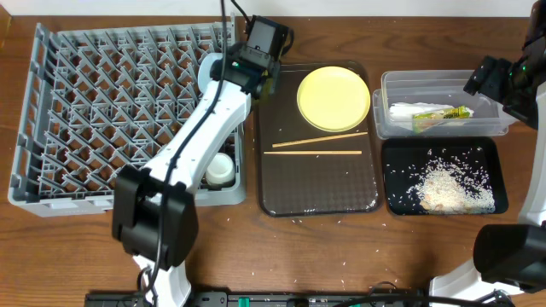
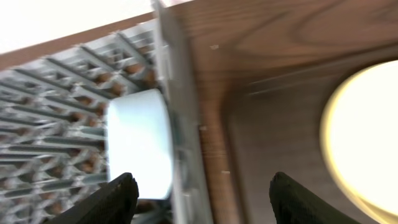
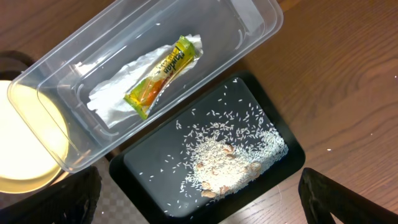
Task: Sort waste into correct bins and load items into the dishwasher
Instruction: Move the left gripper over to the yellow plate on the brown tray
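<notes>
The grey dish rack [image 1: 102, 102] fills the left. A light blue bowl [image 1: 207, 75] sits in its far right edge and also shows in the left wrist view [image 2: 140, 140]. A white dish [image 1: 220, 169] sits in the rack's near right corner, partly hidden by my left arm. The yellow plate [image 1: 333, 97] and the chopsticks [image 1: 320, 145] lie on the brown tray. My left gripper [image 2: 202, 202] is open and empty over the rack's right rim, beside the blue bowl. The clear tub [image 3: 249, 25] holds the wrapper [image 3: 163, 76] and white paper [image 3: 115, 96]. The black tray [image 3: 143, 168] holds rice [image 3: 230, 155]. My right gripper [image 3: 199, 205] is open and empty above the clear tub.
The dark brown serving tray [image 1: 320, 183] lies between the rack and the bins. A few loose rice grains lie on the table near its front edge. My left arm crosses the rack's right side.
</notes>
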Motion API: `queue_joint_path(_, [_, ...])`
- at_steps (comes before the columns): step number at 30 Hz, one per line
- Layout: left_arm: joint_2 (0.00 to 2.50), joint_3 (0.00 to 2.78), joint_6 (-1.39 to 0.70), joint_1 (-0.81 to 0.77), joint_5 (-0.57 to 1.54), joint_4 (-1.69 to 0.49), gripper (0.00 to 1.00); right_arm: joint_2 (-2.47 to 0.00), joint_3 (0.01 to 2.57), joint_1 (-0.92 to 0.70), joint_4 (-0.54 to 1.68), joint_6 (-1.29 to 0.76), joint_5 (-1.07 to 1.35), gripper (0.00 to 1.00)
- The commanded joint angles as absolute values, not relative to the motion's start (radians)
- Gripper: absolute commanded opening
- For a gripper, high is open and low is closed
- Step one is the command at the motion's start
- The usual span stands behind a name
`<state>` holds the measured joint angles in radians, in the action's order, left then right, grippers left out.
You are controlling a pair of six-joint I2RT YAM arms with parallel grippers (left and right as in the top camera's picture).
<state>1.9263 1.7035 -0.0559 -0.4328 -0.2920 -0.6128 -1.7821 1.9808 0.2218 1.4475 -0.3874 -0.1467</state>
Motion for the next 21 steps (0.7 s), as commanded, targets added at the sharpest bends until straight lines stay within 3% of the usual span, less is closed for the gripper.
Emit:
queue_joint_path(1, [1.886,1.705,-0.148,-0.432,-0.107,-0.636,0.70,-1.786,1.982,0.221,1.448,-0.404,-0.153,0.99])
queue_joint_path(21, [1.885,1.705,-0.342,-0.468,0.179,-0.673,0.70,-1.786,1.982,0.221,1.448,-0.404,-0.153,0.99])
